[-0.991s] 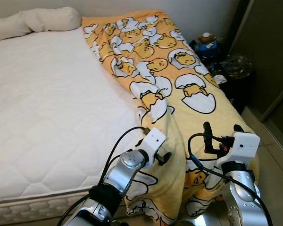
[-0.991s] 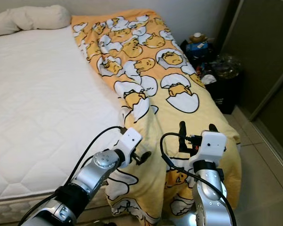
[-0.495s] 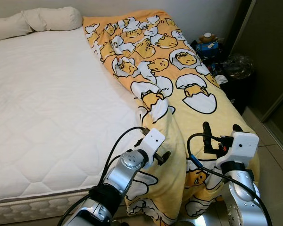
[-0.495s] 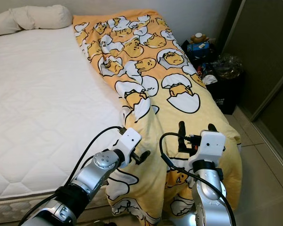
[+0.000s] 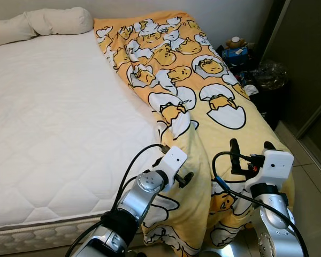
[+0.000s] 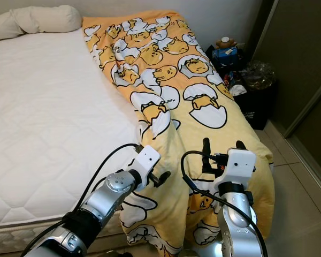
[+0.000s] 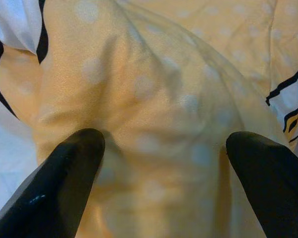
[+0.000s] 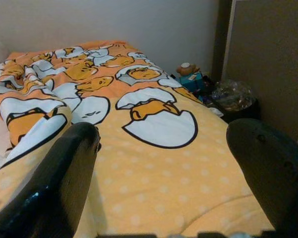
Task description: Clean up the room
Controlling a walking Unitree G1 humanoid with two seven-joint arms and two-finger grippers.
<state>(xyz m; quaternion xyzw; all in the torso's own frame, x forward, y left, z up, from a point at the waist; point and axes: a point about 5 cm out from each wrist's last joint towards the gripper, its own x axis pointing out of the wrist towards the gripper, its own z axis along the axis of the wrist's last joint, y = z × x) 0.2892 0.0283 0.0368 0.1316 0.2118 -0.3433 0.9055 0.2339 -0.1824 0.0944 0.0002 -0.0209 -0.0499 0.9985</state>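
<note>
Yellow-orange cotton blanket printed with white eggshell cartoons [image 5: 203, 101] runs along the right-hand strip of the white quilted mattress [image 5: 59, 118], from the wall end down over the foot edge, where it hangs in folds. Head views: left gripper [image 5: 185, 179] sits low at the foot of the bed, against a raised fold of the blanket just where it meets the bare mattress. Right gripper [image 5: 250, 145] is held above the blanket's draped corner, fingers pointing level toward the wall, spread wide apart with nothing between them. A long white bolster pillow [image 5: 40, 24] lies at the head of the mattress. Beside the bed, a dark cluttered bedside stand [image 5: 257, 80] stands against the wall, with a small brown teddy bear [image 5: 236, 42] on top.

Left wrist view: two black fingertips [image 7: 64, 178] stand wide apart on either side of a ridge of dotted yellow cloth; the fabric bulges up between them, the tips close to it but not pinching it.

Right wrist view: both black fingers [image 8: 64, 173] stand wide apart, empty, looking along the blanket toward the wall.
</note>
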